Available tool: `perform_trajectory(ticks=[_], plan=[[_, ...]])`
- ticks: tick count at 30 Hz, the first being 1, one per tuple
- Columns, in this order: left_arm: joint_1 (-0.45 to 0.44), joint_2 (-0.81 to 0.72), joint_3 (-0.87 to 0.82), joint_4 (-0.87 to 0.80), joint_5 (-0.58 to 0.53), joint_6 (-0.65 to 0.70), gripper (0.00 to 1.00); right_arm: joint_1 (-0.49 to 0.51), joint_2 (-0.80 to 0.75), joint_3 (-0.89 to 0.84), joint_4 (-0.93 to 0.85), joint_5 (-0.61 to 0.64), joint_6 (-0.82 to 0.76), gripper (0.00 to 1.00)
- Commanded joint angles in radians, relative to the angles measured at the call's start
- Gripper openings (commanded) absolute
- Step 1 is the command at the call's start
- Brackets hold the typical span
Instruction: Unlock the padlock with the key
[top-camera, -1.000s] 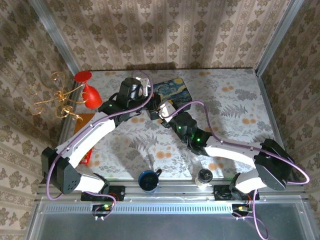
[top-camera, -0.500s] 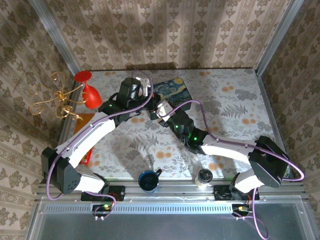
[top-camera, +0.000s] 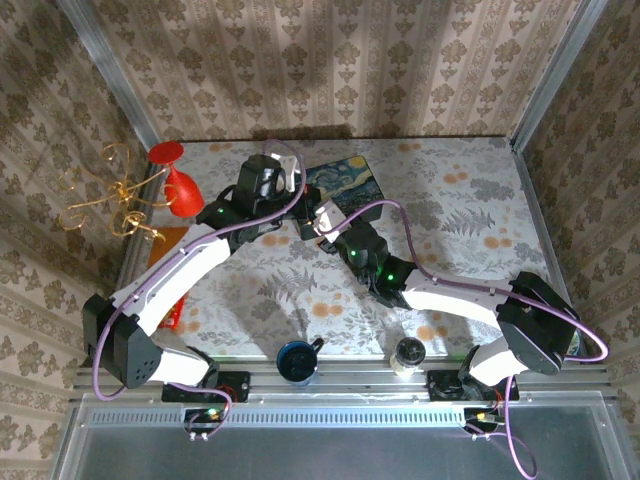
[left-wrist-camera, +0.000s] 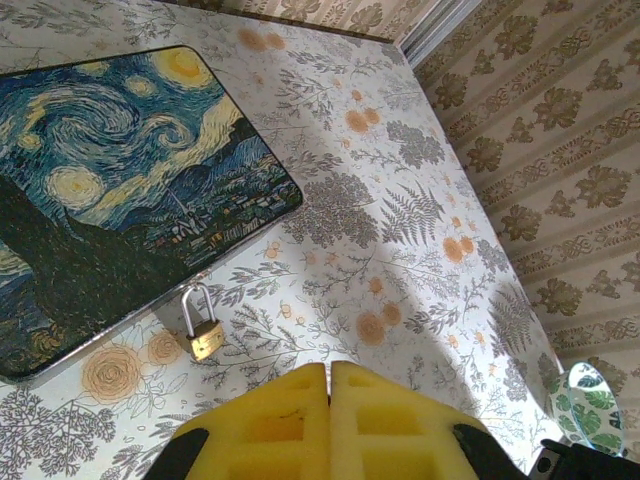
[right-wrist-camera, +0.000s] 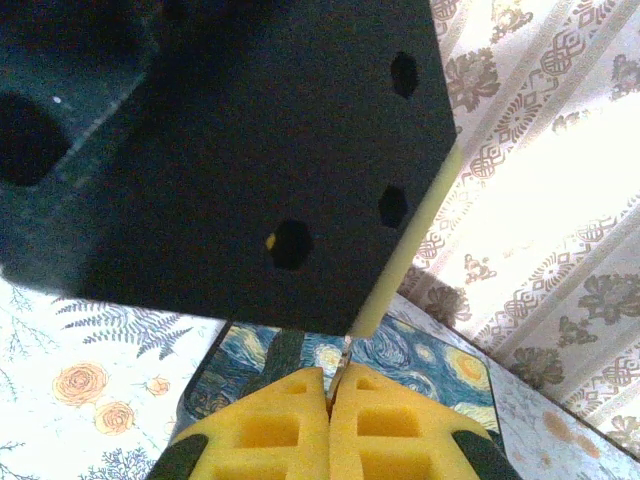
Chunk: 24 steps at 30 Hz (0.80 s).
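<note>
From above, the 2 arms meet near the middle of the table's (top-camera: 470, 220) far edge, beside the painted box (top-camera: 347, 177) that lies there. The left gripper (top-camera: 298, 206) sits at the box's near-left corner and the right gripper (top-camera: 312, 224) is just beside it, nearly touching. A red goblet (top-camera: 177, 186) lies towards the far-left corner with a tangle of gold wire (top-camera: 108, 196) off the left edge. A blue mug (top-camera: 297, 360) and a glass jar (top-camera: 408, 352) stand at the near edge, both between the arms' bases.

From the left wrist, the box (left-wrist-camera: 120, 190) fills the upper left, its lid a swirling night sky. The padlock (left-wrist-camera: 204, 335) hangs from the box's near edge, its brass body lying on the floral table (left-wrist-camera: 400, 250) and its thin shackle hooked up to the rim, shut as far as I can see. The left gripper (left-wrist-camera: 329, 395) is clenched, its 2 yellow pads pressed flat together with nothing visible between them, and it stands apart from the padlock. A green-patterned plate (left-wrist-camera: 590, 395) peeks in at the lower right.

From the right wrist, the right gripper (right-wrist-camera: 328, 400) is clamped on a thin silvery key (right-wrist-camera: 342, 365), seen edge-on and poking up between the pads. A black block (right-wrist-camera: 220, 150) looms right above it, and the box (right-wrist-camera: 420, 370) lies beyond.
</note>
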Motion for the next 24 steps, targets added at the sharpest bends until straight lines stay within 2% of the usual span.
perform_trajectory(ticks=[1,4,6,10,14,16,20,24], plan=[[0.009,-0.031,-0.005,0.038,0.057,-0.011,0.26,-0.008,-0.012,0.037,-0.003,0.029,0.029,0.00],[0.026,-0.056,-0.039,0.098,0.065,-0.039,0.46,-0.022,-0.035,0.031,-0.043,0.004,0.078,0.00],[0.042,-0.078,-0.068,0.149,0.064,-0.063,0.54,-0.035,-0.061,0.023,-0.081,-0.018,0.122,0.00],[0.067,-0.120,-0.149,0.296,0.063,-0.093,0.55,-0.084,-0.140,0.016,-0.204,-0.122,0.272,0.00],[0.078,-0.134,-0.189,0.387,0.082,-0.078,0.54,-0.220,-0.224,0.004,-0.338,-0.422,0.511,0.00],[0.080,-0.140,-0.193,0.398,0.092,-0.056,0.55,-0.304,-0.255,-0.021,-0.342,-0.592,0.617,0.00],[0.080,-0.149,-0.191,0.446,0.144,-0.022,0.55,-0.473,-0.279,-0.088,-0.218,-0.952,0.813,0.00],[0.077,-0.135,-0.181,0.514,0.231,-0.024,0.55,-0.558,-0.259,-0.116,-0.044,-1.197,0.951,0.00]])
